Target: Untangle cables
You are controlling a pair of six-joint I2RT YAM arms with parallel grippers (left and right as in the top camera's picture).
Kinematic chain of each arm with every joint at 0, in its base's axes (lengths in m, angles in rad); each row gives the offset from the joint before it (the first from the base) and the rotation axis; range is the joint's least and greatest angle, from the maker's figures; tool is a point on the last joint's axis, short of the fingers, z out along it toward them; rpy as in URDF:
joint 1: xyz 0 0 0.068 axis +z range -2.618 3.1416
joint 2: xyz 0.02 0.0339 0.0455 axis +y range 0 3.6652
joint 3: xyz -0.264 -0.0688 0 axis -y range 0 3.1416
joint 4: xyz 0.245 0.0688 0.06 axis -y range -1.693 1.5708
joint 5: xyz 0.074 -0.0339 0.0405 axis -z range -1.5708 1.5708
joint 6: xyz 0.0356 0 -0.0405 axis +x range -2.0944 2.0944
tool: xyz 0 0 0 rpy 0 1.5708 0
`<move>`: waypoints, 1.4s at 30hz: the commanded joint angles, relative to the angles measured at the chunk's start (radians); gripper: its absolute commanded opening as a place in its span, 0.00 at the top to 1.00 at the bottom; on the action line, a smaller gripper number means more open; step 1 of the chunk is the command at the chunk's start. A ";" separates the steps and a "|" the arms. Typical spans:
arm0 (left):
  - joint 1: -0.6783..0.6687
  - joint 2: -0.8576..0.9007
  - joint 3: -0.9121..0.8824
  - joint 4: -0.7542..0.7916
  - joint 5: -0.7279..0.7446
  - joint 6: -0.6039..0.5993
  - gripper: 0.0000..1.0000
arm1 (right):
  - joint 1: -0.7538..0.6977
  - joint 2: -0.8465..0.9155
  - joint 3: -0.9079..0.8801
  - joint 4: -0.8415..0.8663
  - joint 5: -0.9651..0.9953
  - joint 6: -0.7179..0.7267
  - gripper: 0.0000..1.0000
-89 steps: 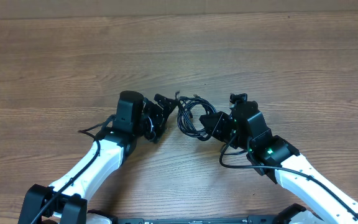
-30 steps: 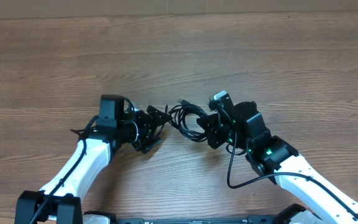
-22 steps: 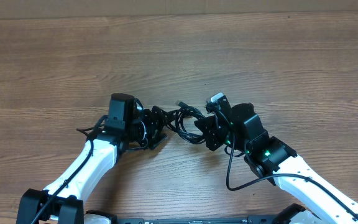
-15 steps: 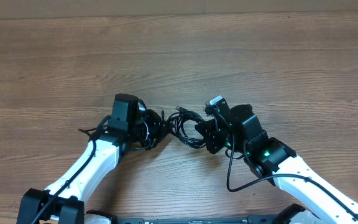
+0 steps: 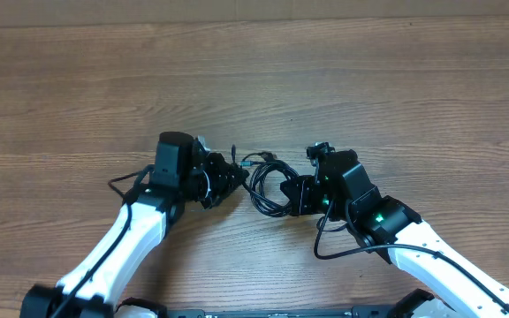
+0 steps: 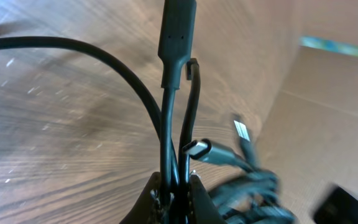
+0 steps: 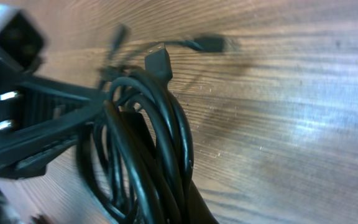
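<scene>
The fingers (image 6: 146,204) of the left gripper (image 6: 174,199) are pressed narrow on two thin strands of the cables (image 5: 268,181). The strands rise side by side from between the tips. The right gripper (image 5: 297,190) is closed as well, clamped on the opposite side of the same bundle, whose loops run down into its jaws in the right wrist view.

The cables lie between the two grippers near the middle of the table (image 5: 369,79), one side in each grip. They are smooth, round, glossy black cords wound into several overlapping oval loops. One cord ends in a long, slim, matte black plug housing (image 6: 178,37) that stands upright above the left fingers. Another ends in a small flat oval connector (image 6: 197,149) with a silvery mouth. A third, pale metal tip (image 6: 241,130) sits just beyond it, out of focus.

The table is wood-grain laminate, brown with fine lengthwise streaks and a soft sheen. A plain cardboard wall (image 6: 334,99) stands at its far edge. Small white marks (image 7: 2,96) on the left gripper's black body are too blurred to read.
</scene>
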 commanded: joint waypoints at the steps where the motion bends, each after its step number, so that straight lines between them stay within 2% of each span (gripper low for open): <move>1: -0.002 -0.129 0.007 0.011 -0.031 0.109 0.96 | 0.005 0.007 -0.002 -0.021 0.032 0.130 0.96; 4: -0.007 -0.245 0.008 0.002 -0.103 0.158 0.96 | 0.005 0.032 -0.002 -0.051 0.035 0.130 0.96; 9: -0.026 -0.329 0.008 -0.044 -0.169 0.204 0.96 | 0.006 0.039 -0.002 -0.057 0.013 0.130 0.96; 15: -0.031 -0.338 0.008 -0.036 -0.191 0.206 0.96 | 0.006 0.039 -0.002 -0.061 -0.034 0.130 0.96; 21: -0.080 -0.336 0.008 0.095 -0.204 0.277 0.96 | 0.006 0.039 -0.002 -0.058 -0.153 0.130 0.96; 26: -0.156 -0.333 0.008 0.110 -0.360 0.286 0.96 | 0.006 0.039 -0.002 -0.058 -0.229 0.130 0.96; 31: -0.210 -0.285 0.008 0.113 -0.420 0.286 0.96 | 0.006 0.039 -0.002 -0.058 -0.281 0.131 0.96; 39: -0.284 -0.088 0.008 0.264 -0.362 0.308 0.96 | 0.013 0.039 -0.002 -0.058 -0.343 0.131 0.96; 42: -0.311 -0.043 0.010 0.266 -0.359 0.340 0.96 | 0.017 0.039 -0.002 -0.058 -0.343 0.131 0.96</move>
